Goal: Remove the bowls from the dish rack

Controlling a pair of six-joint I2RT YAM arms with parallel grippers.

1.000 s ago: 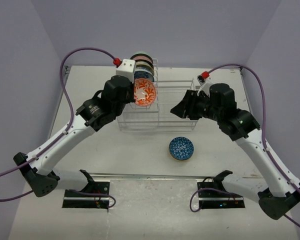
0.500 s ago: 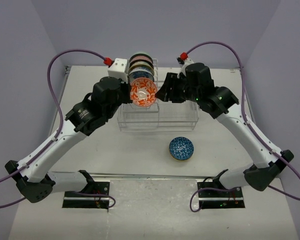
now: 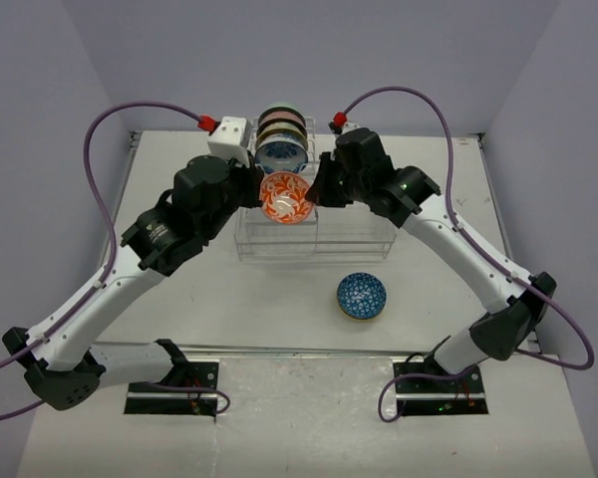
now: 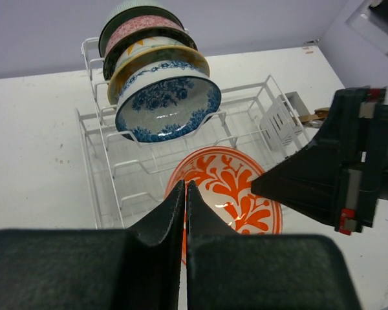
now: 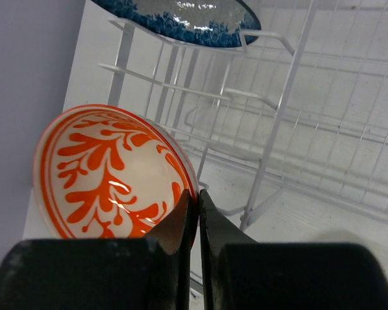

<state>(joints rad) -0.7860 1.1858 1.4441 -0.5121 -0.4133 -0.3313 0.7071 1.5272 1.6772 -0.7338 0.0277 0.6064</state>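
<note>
Left jaws and right jaws each pinch the rim of the orange bowl (image 3: 286,196), raised over the rack's (image 3: 351,235) left end.

Six bowls: four stand in the dish rack (image 3: 349,234), namely a dark-rimmed bowl (image 4: 132,11), a pink bowl (image 4: 145,24), a yellow bowl (image 4: 156,55) and a blue-and-white bowl (image 4: 165,106); one orange-patterned bowl (image 3: 285,196) is above the rack; one blue-patterned bowl (image 3: 362,296) sits on the table (image 3: 229,299). One dish rack. Two arms, each with one gripper: left gripper (image 4: 185,187), right gripper (image 5: 197,195). Two purple cables, the left cable (image 3: 100,169) and the right cable (image 3: 444,110).
</note>
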